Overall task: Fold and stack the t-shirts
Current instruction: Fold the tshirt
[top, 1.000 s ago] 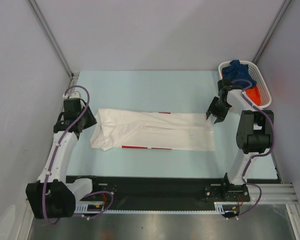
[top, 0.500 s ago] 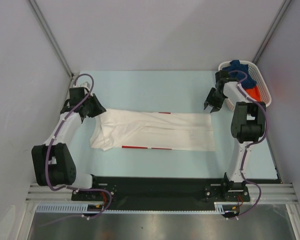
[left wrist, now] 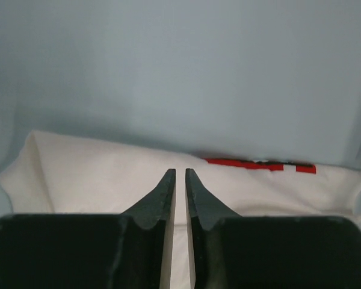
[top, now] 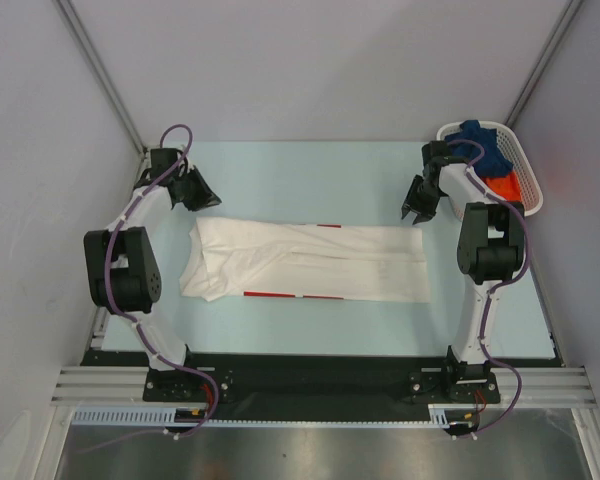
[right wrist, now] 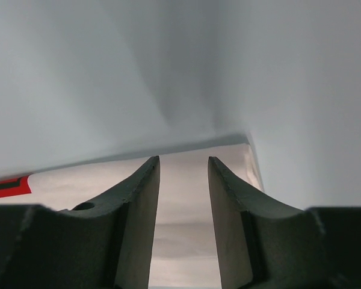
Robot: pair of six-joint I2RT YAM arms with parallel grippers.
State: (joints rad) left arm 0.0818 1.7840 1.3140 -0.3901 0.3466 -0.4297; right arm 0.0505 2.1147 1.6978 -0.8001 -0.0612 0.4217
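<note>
From above, the white t-shirt [top: 305, 262] lies flat in the middle of the pale blue table [top: 310, 170]. It is folded into a long band running left to right, with thin red print [top: 273, 294] along its near edge and a short red mark at its far edge. The left gripper [top: 205, 195] hangs near the far left corner of the table, just beyond the shirt's far left end and apart from the cloth. The right gripper [top: 415, 212] hangs just beyond the shirt's far right end. Behind it, in the far right corner, stands a white lattice basket [top: 528, 170] holding a dark blue t-shirt [top: 483, 140] and an orange t-shirt [top: 507, 187]. The right arm crosses in front of the basket's left rim and hides part of it.

In the left wrist view, the two black fingers [left wrist: 162, 198] of the left gripper [left wrist: 180, 174] are all but pressed together, with only a thin slit between them and nothing in it. Below and ahead of them lies the white t-shirt [left wrist: 78, 174], with a red stripe [left wrist: 259, 164] at its far edge and bare table beyond.

In the right wrist view, the right gripper [right wrist: 183, 162] has its fingers [right wrist: 138, 198] spread, with nothing pinched. White cloth [right wrist: 183, 241] shows through the gap, and its edge ends just past the fingertips. A bit of red print [right wrist: 6, 185] sits at the left.
</note>
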